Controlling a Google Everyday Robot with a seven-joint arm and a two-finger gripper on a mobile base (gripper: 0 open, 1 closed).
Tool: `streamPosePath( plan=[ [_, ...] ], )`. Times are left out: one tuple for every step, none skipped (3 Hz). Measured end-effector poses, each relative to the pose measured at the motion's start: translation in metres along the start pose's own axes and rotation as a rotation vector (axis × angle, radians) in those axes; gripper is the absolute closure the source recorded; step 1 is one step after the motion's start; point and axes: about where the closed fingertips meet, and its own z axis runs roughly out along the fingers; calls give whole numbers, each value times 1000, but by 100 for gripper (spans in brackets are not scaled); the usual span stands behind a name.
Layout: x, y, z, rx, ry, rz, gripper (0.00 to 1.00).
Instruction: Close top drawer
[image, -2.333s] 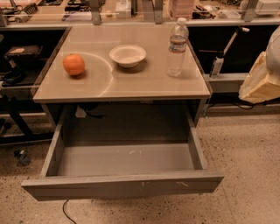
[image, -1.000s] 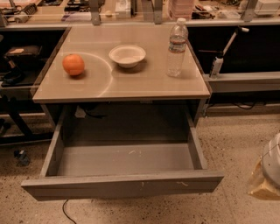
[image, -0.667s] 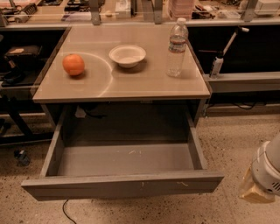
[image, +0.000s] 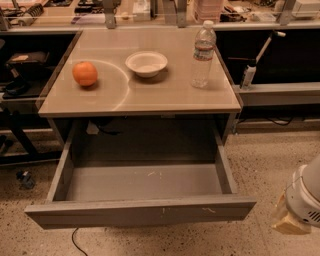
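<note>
Observer: Movement is all on the arm's side. The gripper (image: 289, 222) has come down from beside the right edge of the bench (image: 150, 97) to a spot low near the floor. It is now just past the right end of the top drawer (image: 140, 212) and apart from it.

Operator: And the drawer itself?

Observer: It is unchanged from the earlier frames. It is pulled fully out below the bench, its bare grey bottom showing and its scuffed front nearest the camera. The orange (image: 85, 73), bowl (image: 146, 63) and bottle (image: 203, 54) stand on the bench where they stood before.

Operator: So closing has not begun.

Observer: Judged so. The descent looks like lining up for a push, but the gripper sits off to the side and would first need to come across in front of the panel. Whether it is clenched or released cannot be told.
</note>
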Motion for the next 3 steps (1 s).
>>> streamPosePath(
  plan=[
    [-23, 3, 33, -12, -52, 40, 100],
    [-53, -11, 60, 6, -94, 57, 100],
    [-75, -25, 78, 17, -113, 61, 100]
  ],
)
